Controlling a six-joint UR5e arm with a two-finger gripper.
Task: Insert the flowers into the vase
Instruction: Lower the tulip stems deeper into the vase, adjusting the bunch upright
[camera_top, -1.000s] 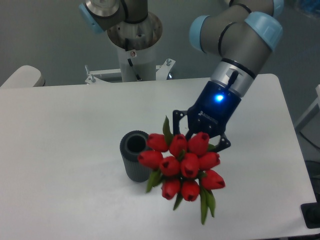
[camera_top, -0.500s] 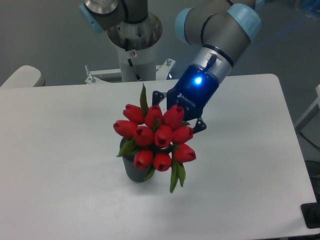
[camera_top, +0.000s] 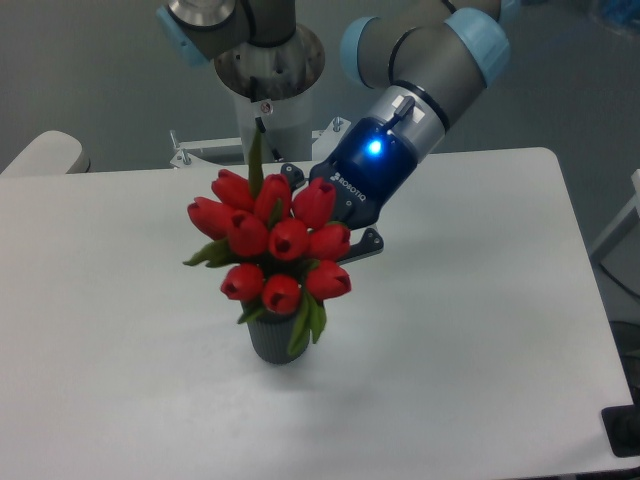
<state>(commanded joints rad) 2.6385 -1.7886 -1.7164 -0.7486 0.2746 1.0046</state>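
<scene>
The flowers (camera_top: 272, 240) are a tight bunch of red tulip buds with green leaves, held in the air and tilted toward the camera. They hang directly over the vase (camera_top: 275, 340), a small dark grey ribbed cylinder standing on the white table; its mouth is hidden behind the lowest buds and leaves. My gripper (camera_top: 322, 215) sits behind and to the right of the bunch, shut on the flower stems, which are hidden by the buds. A blue light glows on the gripper body.
The arm's grey base (camera_top: 268, 100) stands at the table's back edge. The white table (camera_top: 480, 330) stretches to the right and front. A dark object (camera_top: 625, 432) sits off the table's right front corner.
My gripper has carried the flowers up and to the left, from beside the vase's right to above it. The bunch now covers the vase's mouth. The vase has not moved.
</scene>
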